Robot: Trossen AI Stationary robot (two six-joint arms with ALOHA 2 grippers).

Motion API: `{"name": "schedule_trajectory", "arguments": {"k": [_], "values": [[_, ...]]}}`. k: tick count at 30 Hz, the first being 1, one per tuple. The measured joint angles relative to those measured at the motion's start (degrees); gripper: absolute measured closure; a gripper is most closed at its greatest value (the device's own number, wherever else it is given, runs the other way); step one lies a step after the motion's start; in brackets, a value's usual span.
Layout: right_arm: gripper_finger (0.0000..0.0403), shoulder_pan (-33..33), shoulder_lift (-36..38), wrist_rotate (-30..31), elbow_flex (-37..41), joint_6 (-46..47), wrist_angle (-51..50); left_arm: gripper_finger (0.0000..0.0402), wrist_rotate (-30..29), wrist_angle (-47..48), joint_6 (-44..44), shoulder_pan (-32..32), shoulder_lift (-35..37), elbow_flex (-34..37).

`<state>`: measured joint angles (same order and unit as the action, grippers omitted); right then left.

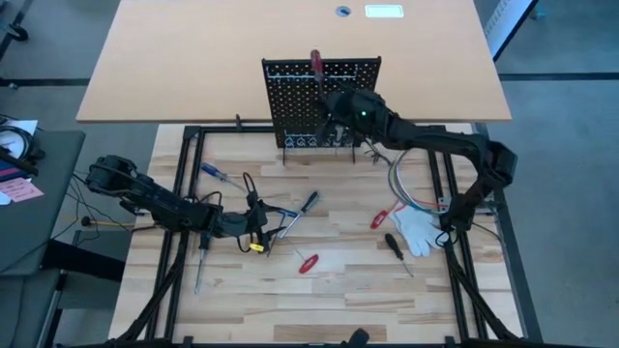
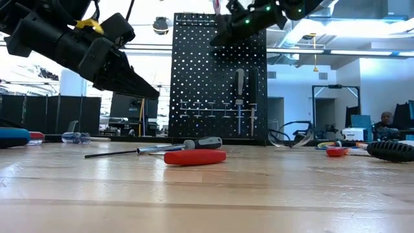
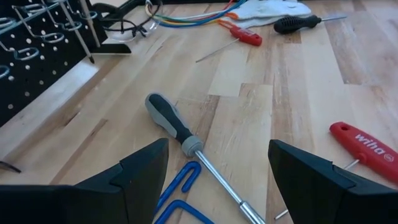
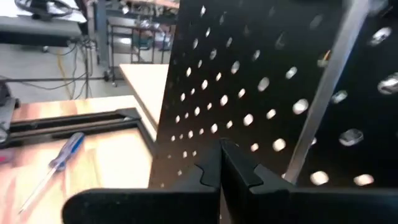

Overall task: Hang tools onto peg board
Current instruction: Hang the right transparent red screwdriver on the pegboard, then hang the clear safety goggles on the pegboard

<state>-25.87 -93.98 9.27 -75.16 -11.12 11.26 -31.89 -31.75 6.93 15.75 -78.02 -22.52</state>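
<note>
The black peg board (image 1: 319, 101) stands upright at the table's far edge. A red-handled screwdriver (image 1: 314, 66) is on the board, its handle up at the top edge and its bare shaft (image 4: 323, 87) running down the face. A grey-handled tool (image 2: 239, 84) hangs from the hooks low on the board. My right gripper (image 4: 221, 168) is shut and holds nothing, high in front of the board, beside that shaft. My left gripper (image 3: 217, 186) stands open low over the table's middle left, above a grey-and-black screwdriver (image 3: 177, 127) that lies flat.
Loose on the table lie a blue-handled screwdriver (image 1: 215, 174), a red handle (image 1: 308, 263), a small red tool (image 1: 382, 217), a black screwdriver (image 1: 395, 246) and a blue bent key (image 3: 183, 186). A white glove (image 1: 418, 230) and coiled cable (image 1: 401, 184) lie at the right.
</note>
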Motion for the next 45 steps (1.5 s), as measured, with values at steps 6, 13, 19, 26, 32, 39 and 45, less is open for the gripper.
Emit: {"name": "schedule_trajectory", "arguments": {"k": [6, 13, 19, 26, 32, 39, 45], "values": [[0.0395, 3.08, 0.49, -0.21, 0.00, -0.23, -3.79, 0.0131, 0.01, -0.11, 0.18, 0.02, 0.00, 0.00], [0.0394, 10.23, 3.91, -0.29, -0.02, -3.77, -14.00, 0.0131, 0.01, -0.09, 0.41, 0.02, 0.00, 0.00], [0.0376, 16.00, 9.73, -0.22, 0.00, -1.21, -31.25, 0.0131, 0.03, 0.67, 0.77, 0.02, 0.00, 0.00], [0.0276, 17.66, 15.49, 1.36, 4.68, 9.75, -53.32, 0.0131, 0.04, 1.00, 0.95, 0.02, 0.01, 0.00], [0.0210, 16.98, 17.51, 3.40, 17.64, 22.61, -55.46, 0.0131, 0.05, 1.11, 1.06, 0.04, 0.02, 0.00], [0.0202, 14.53, 17.88, 14.45, 31.72, 29.96, -48.52, 0.0131, 0.05, 1.08, 1.04, 0.31, 0.02, 0.00], [0.0227, 7.70, 17.83, 15.26, 38.61, 24.26, -29.53, 0.0131, 0.05, 1.07, 0.87, 0.31, 0.00, 0.00]]}}
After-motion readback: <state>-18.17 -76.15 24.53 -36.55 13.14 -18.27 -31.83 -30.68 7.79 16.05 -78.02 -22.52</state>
